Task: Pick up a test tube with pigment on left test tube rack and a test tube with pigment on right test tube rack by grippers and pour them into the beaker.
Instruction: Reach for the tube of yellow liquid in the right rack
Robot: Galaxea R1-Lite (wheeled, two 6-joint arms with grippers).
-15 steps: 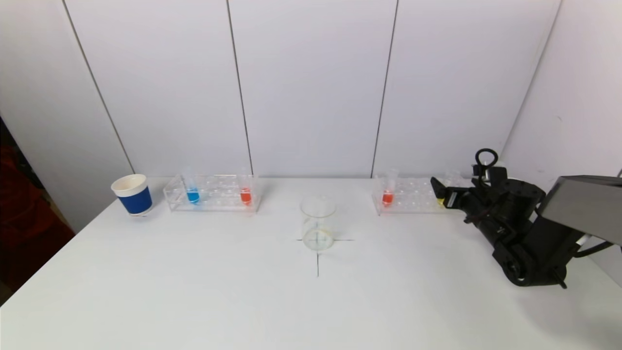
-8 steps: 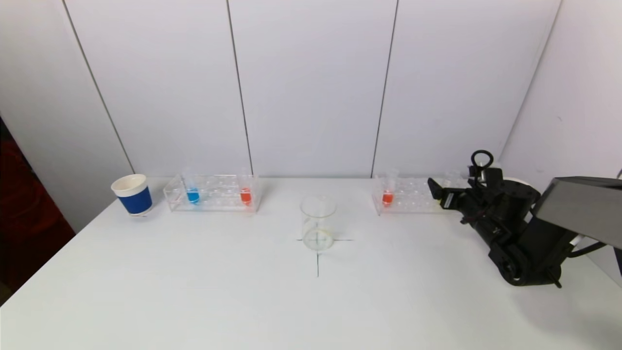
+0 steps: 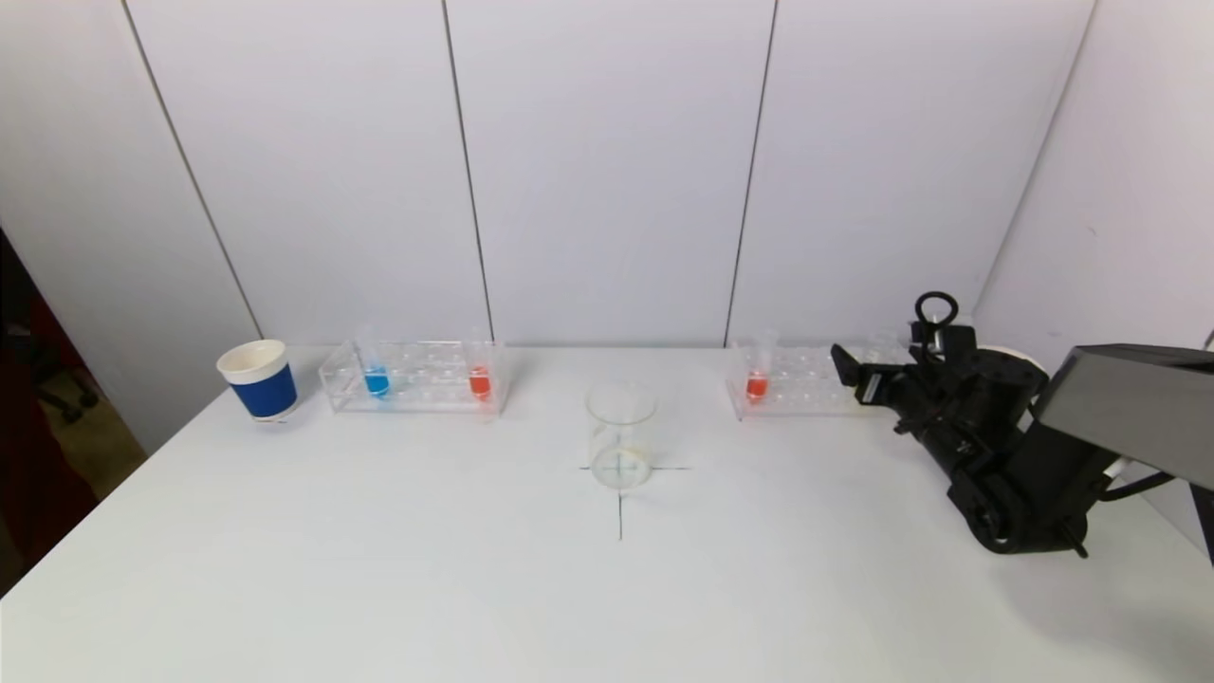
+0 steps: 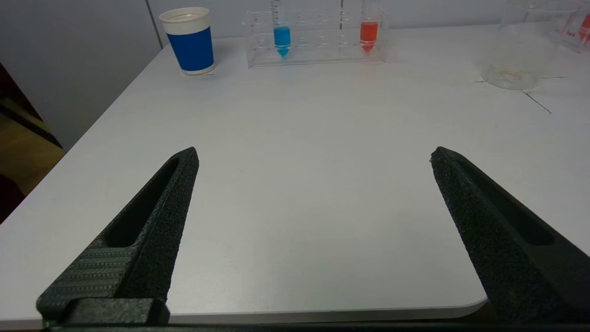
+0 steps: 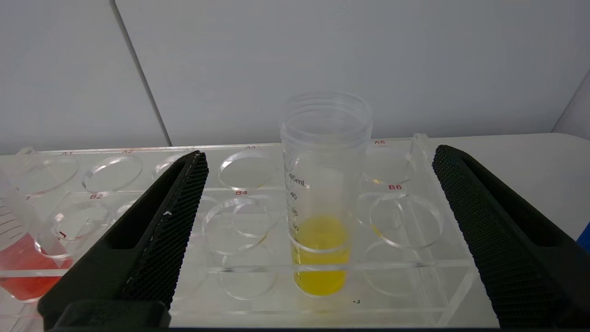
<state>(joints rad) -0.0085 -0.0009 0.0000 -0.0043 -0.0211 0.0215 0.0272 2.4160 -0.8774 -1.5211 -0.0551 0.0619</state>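
Right gripper (image 5: pixel 318 157), fingers spread wide, faces a yellow-filled tube (image 5: pixel 322 193) standing in the right rack (image 5: pixel 415 258); left gripper (image 4: pixel 313 154) hangs open above the table (image 4: pixel 299 138)

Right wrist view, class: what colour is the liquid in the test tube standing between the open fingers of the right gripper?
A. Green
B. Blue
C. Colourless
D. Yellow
D. The test tube framed by the open right gripper stands upright in the right test tube rack with yellow liquid in its lower part; the gripper has not closed on it.
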